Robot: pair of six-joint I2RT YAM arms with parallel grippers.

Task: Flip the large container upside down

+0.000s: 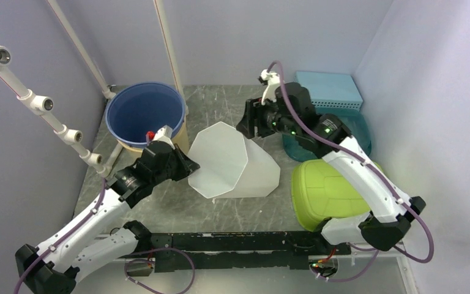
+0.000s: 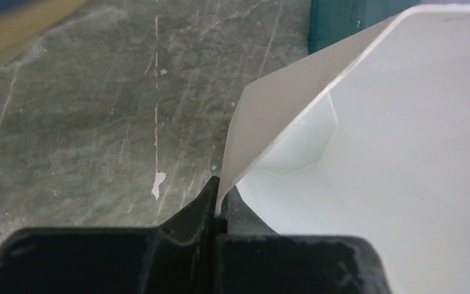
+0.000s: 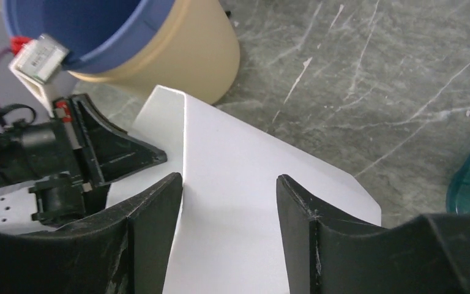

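Lime-green plastic, a domed tub (image 1: 325, 195), is sitting mouth-down near the right edge of the worktop (image 1: 177, 211), clear of the action. Toward the middle, the left end effector (image 2: 218, 205) is pinching the thin rim of the large container (image 1: 235, 162), fingers closed tight on that edge, probably to steady it as a pivot for tipping. White and faceted, the large container is lying on its side mid-worktop, mouth turned toward the left edge, so the flip looks roughly half done. Just beyond, the right end effector (image 3: 229, 184) is hanging over the container's wide rim, fingers spread and gripping nothing. A blue bucket (image 1: 144, 110) is standing at the far-left corner; a teal basket (image 1: 358, 138) and pale-blue box (image 1: 330, 89) are occupying the far-right. No lettering is showing clearly enough to read.
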